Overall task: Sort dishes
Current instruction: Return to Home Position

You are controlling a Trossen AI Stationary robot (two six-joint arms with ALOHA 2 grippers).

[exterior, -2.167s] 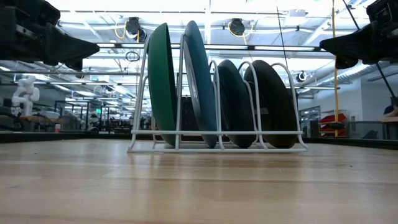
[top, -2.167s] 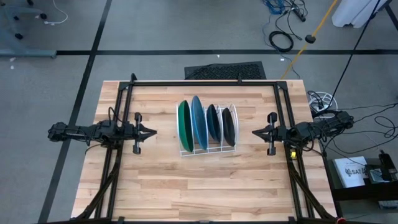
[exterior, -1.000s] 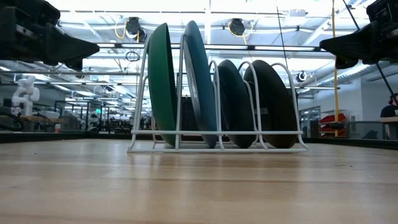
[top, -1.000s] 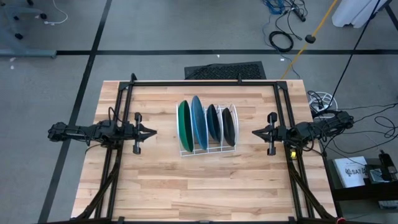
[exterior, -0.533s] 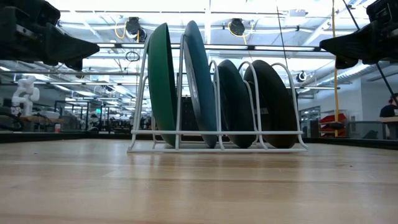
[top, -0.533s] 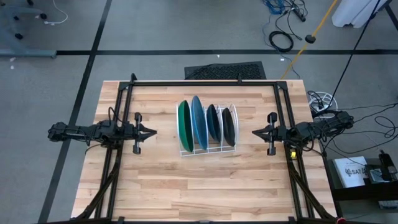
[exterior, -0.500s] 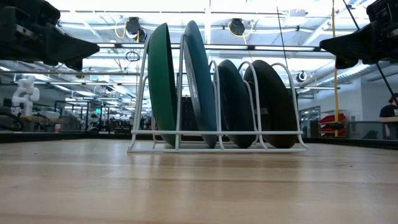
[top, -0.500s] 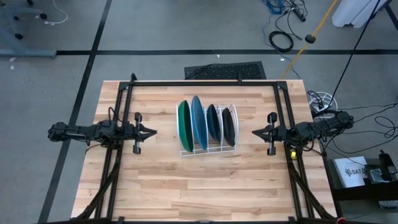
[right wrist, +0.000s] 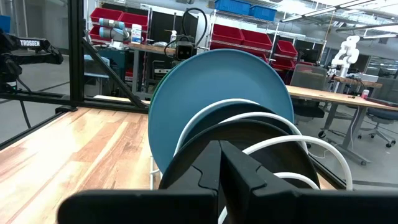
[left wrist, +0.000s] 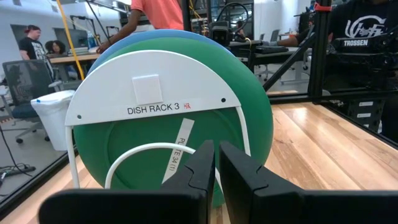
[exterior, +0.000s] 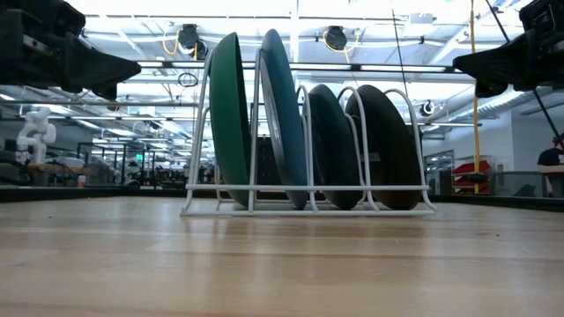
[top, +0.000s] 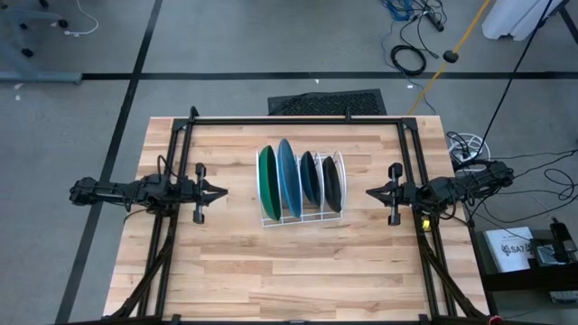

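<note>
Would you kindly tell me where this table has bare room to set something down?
Widest bare wood: the near half of the table, between the white rack and the front edge. A narrower strip runs between rack and far frame bar. Mid-table is crowded: the left gripper and right gripper flank the rack of plates.

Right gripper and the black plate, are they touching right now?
Apart. The high view shows bare table between the right gripper and the black plate, which stands in the rack.
</note>
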